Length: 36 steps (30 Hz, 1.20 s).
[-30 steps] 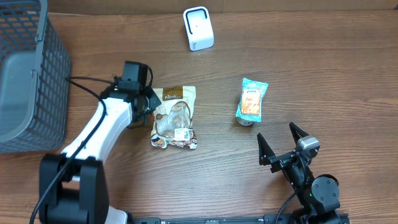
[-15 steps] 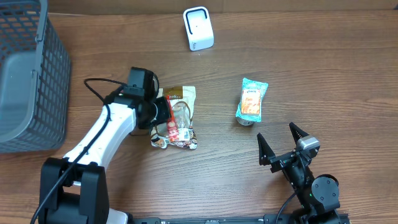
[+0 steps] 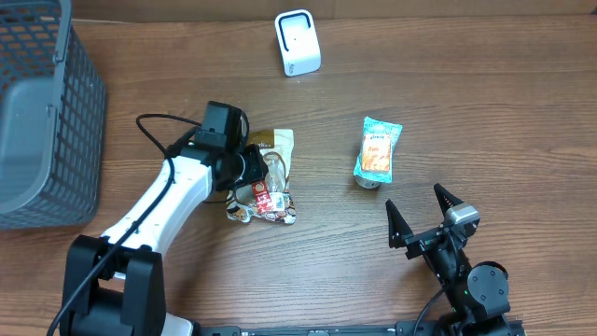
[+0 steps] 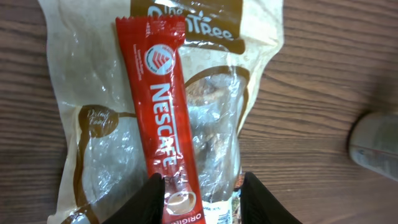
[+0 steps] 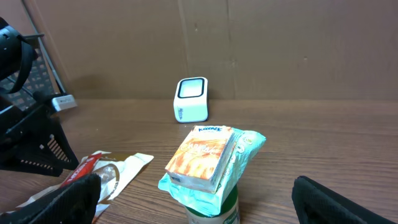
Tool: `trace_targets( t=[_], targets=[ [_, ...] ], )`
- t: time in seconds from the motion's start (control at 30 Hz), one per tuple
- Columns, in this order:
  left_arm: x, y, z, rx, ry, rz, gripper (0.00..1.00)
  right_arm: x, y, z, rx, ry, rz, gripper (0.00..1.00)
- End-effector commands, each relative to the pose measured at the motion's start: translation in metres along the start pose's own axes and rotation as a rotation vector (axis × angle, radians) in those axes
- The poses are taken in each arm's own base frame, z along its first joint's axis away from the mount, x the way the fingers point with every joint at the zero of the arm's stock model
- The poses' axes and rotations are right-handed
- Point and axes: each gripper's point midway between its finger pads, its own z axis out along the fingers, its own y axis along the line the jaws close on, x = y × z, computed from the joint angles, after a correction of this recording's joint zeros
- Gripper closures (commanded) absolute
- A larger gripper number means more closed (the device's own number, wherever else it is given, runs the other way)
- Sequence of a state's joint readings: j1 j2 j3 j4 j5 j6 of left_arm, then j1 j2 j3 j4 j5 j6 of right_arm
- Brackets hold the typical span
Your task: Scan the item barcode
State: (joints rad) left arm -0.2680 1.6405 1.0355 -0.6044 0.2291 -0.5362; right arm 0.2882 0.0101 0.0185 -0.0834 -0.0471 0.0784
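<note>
Left wrist view, red Nescafé stick [image 4: 163,118] lying flat on brown-and-clear snack pouch [image 4: 93,106], left gripper [image 4: 204,182] jaws parted either side of its lower end, grip loosed, right gripper [image 3: 413,198] spread wide, empty, near table edge.
</note>
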Motion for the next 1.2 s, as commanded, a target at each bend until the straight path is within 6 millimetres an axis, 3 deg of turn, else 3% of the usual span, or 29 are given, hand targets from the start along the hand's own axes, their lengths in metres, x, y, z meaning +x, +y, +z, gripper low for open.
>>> trace_targets(
  t=[0.0,0.27,0.53,0.63,0.67,0.7,0.9,1.17],
  targets=[
    [0.004,0.005,0.013,-0.078,-0.007,0.004,0.68,0.003,-0.002,0.000,0.009,-0.001,0.004,0.00],
    [0.011,0.018,0.030,-0.124,0.038,-0.008,0.66,0.003,-0.002,0.000,0.009,-0.001,0.004,0.00],
    [0.013,0.024,0.040,-0.149,0.056,-0.010,0.77,0.003,-0.002,0.000,0.009,-0.001,0.004,0.00],
    [0.008,0.020,0.035,-0.142,0.047,0.012,0.82,0.003,-0.002,0.000,0.009,-0.001,0.004,0.00],
    [0.004,0.017,0.031,-0.142,0.048,0.028,0.94,0.003,-0.002,0.000,0.009,-0.001,0.004,0.00],
    [0.003,0.015,0.029,-0.143,0.050,0.035,0.96,0.003,-0.002,0.000,0.009,-0.001,0.004,0.00],
    [-0.002,0.010,0.019,-0.152,0.061,0.059,0.96,0.003,-0.002,0.000,0.009,-0.001,0.004,0.00],
    [-0.006,0.040,-0.001,-0.355,0.049,0.064,0.96,0.003,-0.002,0.000,0.009,-0.001,0.004,0.00]
  ],
)
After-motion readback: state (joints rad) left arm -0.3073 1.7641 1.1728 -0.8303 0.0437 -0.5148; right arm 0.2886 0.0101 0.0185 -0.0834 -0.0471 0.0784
